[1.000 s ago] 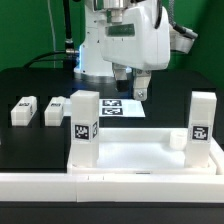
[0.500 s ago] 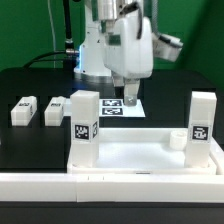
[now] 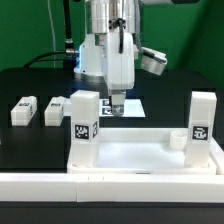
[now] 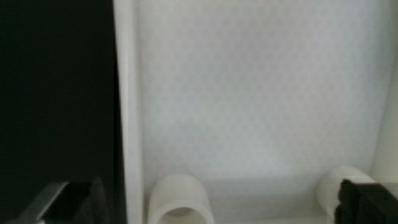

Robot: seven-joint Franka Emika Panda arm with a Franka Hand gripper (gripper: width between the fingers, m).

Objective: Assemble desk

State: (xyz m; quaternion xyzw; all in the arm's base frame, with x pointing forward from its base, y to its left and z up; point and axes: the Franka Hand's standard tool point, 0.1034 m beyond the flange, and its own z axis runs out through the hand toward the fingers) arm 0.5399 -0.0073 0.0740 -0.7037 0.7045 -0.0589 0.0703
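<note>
Now the tool (image 3: 118,104) hangs lower and further to the exterior view's left than a second ago. Then it was tilted above the right part of the marker board (image 3: 130,106). It now points straight down, and its two fingers stand wide apart, released, with no grip on anything. Everything else lies as it did.

From left to right in the exterior view, one loose leg (image 3: 21,110) and a second loose leg (image 3: 56,110) lie side by side on the black counter (image 3: 30,150), well apart from the tool. The slab (image 3: 130,155) sits near the front, just behind the border rail (image 3: 110,188). The left upright leg (image 3: 84,126) stands on its left corner, just in front of the tool. A round socket (image 3: 177,138) and the right upright leg (image 3: 203,120) are at its right end.

The left upright leg covers a corner of the marker board, and the arm's upper part is cut off. In the wrist view the dark fingertips (image 4: 356,192) are blurred and clipped by the picture's edge. The right one sits over white slab surface, the left one over a strip of counter. A rounded white shape (image 4: 178,205) between them is too blurred to name.
</note>
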